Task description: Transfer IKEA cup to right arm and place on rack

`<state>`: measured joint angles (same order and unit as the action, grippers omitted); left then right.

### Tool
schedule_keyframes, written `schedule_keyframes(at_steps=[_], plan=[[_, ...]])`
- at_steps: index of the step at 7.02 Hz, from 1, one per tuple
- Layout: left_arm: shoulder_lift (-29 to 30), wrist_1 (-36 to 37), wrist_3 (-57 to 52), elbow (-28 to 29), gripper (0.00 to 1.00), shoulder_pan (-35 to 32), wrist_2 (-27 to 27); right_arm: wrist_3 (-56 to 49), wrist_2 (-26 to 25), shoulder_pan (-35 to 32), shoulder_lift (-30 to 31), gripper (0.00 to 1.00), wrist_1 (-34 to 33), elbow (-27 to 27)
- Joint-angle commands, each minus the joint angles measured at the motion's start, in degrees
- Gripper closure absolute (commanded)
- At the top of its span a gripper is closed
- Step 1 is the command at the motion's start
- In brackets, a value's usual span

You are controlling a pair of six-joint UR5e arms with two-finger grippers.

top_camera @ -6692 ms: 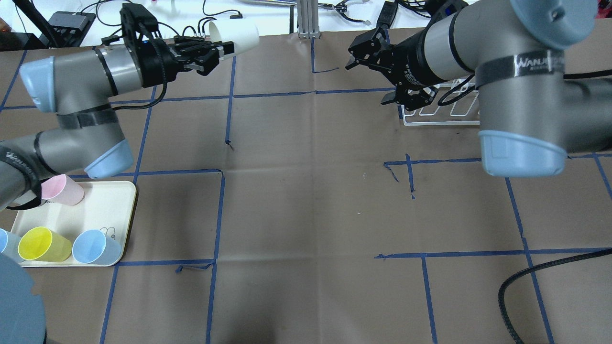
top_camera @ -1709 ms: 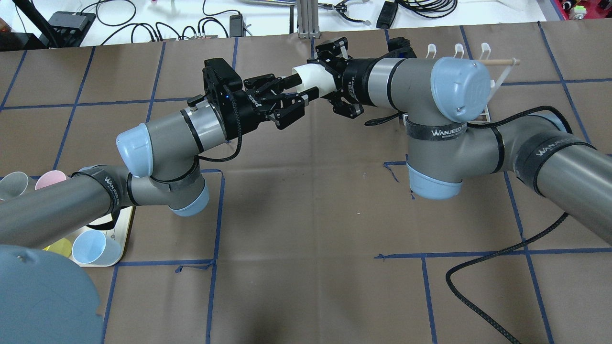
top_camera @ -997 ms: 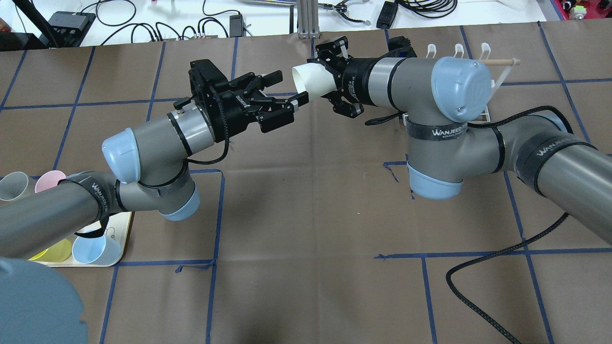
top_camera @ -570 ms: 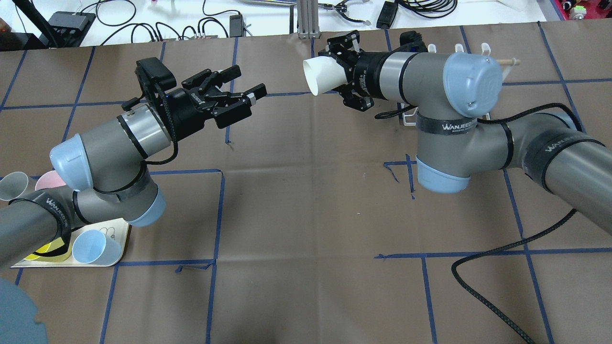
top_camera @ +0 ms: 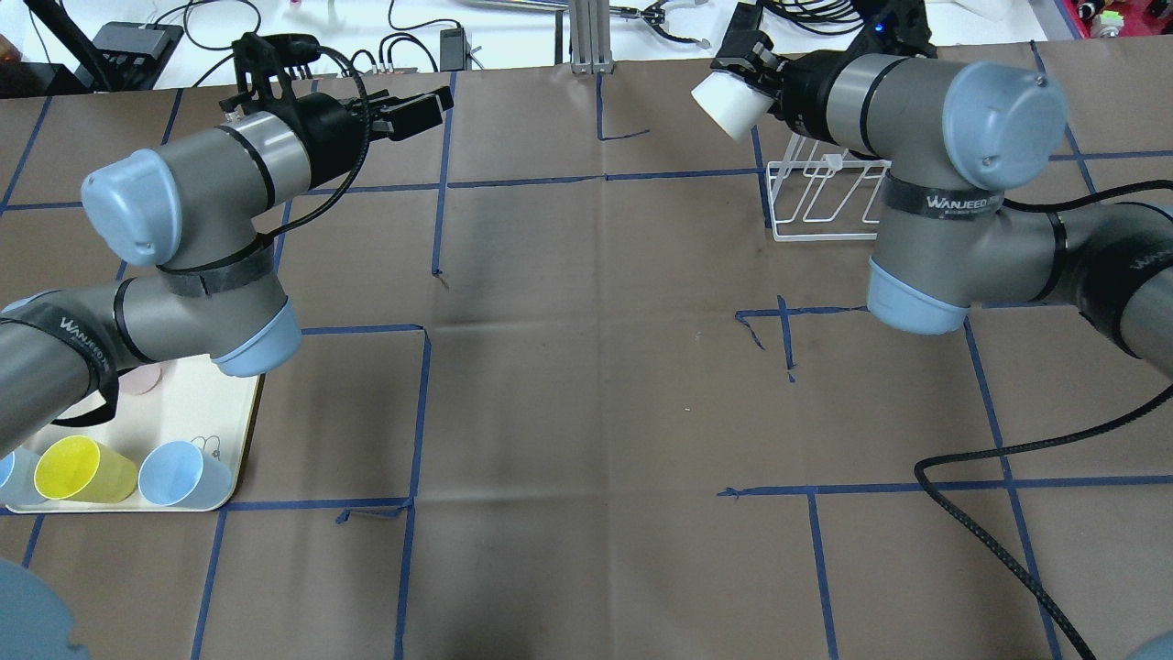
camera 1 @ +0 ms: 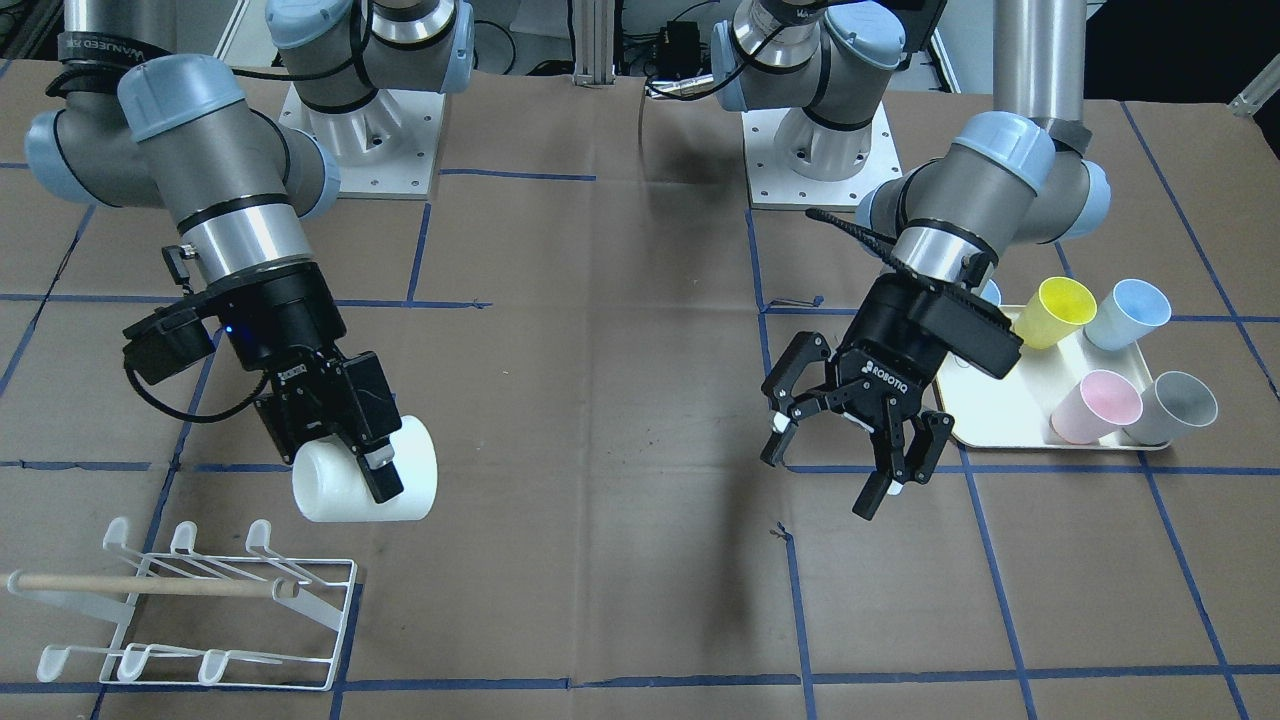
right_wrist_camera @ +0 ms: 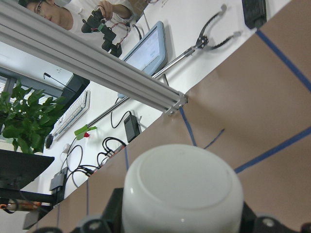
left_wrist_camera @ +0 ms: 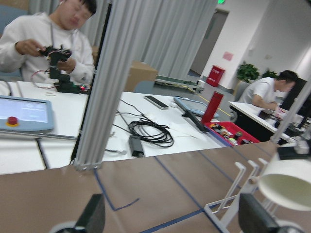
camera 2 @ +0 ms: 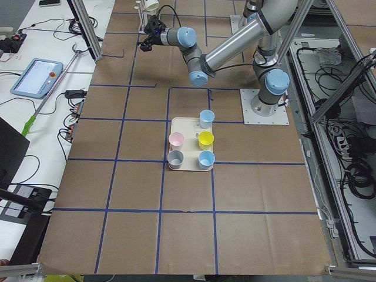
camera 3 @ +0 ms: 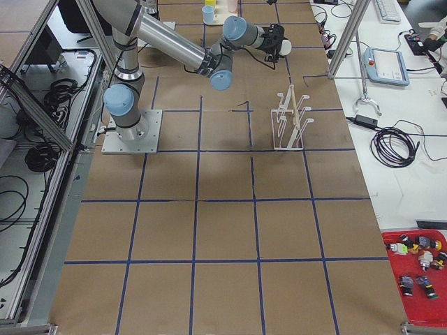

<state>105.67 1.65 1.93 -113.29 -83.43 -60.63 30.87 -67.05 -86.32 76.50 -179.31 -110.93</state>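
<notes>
IKEA cup (camera 1: 322,492), white, lay on its side in the air above the table (camera 1: 600,400), grasped by the right pincer (camera 1: 372,472), near the rack (camera 1: 150,585). The left pincer (camera 1: 850,455) hung spread and empty beside the tray (camera 1: 985,430).

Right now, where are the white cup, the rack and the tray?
white cup (camera 1: 330,495): front-facing view, on its side wall.
rack (camera 1: 150,585): front-facing view, on its wooden dowel.
tray (camera 1: 1010,400): front-facing view, on a bare patch of its floor.
</notes>
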Motion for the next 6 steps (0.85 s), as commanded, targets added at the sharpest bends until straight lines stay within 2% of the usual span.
schedule_keyframes(at_steps=[1,2,3,5,6], plan=[[-0.99,-26.21,0.0,8.56,0.04,-6.36,-20.23,-17.18,-6.57,1.94,-2.22,0.84,-7.86,0.98],[-1.51,-40.88,-0.26,12.53,0.04,-6.92,-23.45,-24.38,-8.78,2.99,-4.41,0.82,-11.9,1.85],[-2.65,-52.86,-0.35,14.92,0.03,-7.01,-25.92,-26.45,-10.89,3.61,-7.04,0.79,-19.25,2.64],[-8.43,-76.24,-0.7,20.36,0.03,-6.75,-27.52,-38.11,-12.57,5.97,-13.02,0.81,-23.52,4.92],[-10.9,-83.23,-0.79,22.04,0.03,-6.75,-27.61,-38.07,-12.58,6.42,-14.96,0.81,-23.98,6.24]])
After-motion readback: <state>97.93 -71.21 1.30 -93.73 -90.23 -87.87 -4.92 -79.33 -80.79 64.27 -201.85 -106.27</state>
